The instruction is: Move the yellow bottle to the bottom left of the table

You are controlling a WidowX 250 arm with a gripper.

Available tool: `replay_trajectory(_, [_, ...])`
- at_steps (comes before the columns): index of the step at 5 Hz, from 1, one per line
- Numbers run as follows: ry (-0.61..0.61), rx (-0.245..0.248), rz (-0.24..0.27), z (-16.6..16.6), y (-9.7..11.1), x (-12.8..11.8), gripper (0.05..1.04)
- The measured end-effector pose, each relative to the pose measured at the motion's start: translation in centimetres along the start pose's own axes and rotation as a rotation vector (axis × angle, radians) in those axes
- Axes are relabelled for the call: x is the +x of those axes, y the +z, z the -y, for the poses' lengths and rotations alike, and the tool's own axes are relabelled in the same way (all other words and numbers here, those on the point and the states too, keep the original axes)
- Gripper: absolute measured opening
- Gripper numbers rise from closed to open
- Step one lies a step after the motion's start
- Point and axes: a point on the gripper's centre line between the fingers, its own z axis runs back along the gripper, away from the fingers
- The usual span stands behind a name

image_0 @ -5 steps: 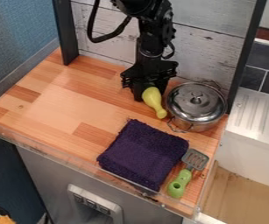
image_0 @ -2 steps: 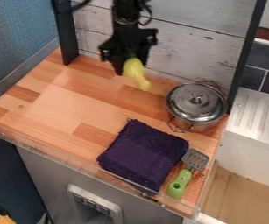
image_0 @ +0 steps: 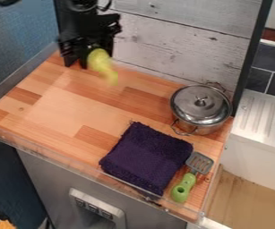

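Yellow bottle [image_0: 100, 59] is in my gripper [image_0: 86, 61], up at the far left of the table [image_0: 55, 103], seemingly off the wood. Gripper is closed down on the fat end, fingers parted by about the bottle's thickness; the exact gap is hidden. Narrow end sticks out free, tilted down and to the right, a bit blurred.

Handling, my guess: light, hollow plastic, fairly stiff, maybe a little give if squeezed. Not fragile. Surface looks smooth, so slipping is the main worry, and the round fat part could roll between my fingers. Hold on the bulge seems OK for carrying, moderate squeeze, no need to crush. For a fresh grab I'd go square across the middle of the fat part, or just where it starts to narrow; the thin tip would let the heavier end swing.

Needs to go to the near left corner, so bring it toward the camera side, keep it clear of the clear rim [image_0: 44, 153], lower till it touches wood. Likely to lie on its side and could roll, so let go low and slow
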Motion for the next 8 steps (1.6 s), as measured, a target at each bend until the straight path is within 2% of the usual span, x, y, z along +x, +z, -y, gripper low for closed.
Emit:
replay_trajectory(2, [0.095, 0.041, -0.012, -6.1, -1.2, -0.5, 0.672])
replay_trajectory(4, [0.121, 0.08, -0.029, -8.4, -4.2, -1.1, 0.672])
replay_trajectory(5, [0.163, 0.02, -0.058, -9.3, -5.2, -1.0, 0.672])
replay_trajectory(6, [0.179, 0.072, -0.059, -10.4, -6.1, -1.3, 0.672])
replay_trajectory(7, [0.183, 0.118, -0.069, -11.2, -6.8, -1.6, 0.741])
replay_trajectory(8, [0.191, 0.145, -0.081, -11.4, -6.8, -1.5, 0.948])
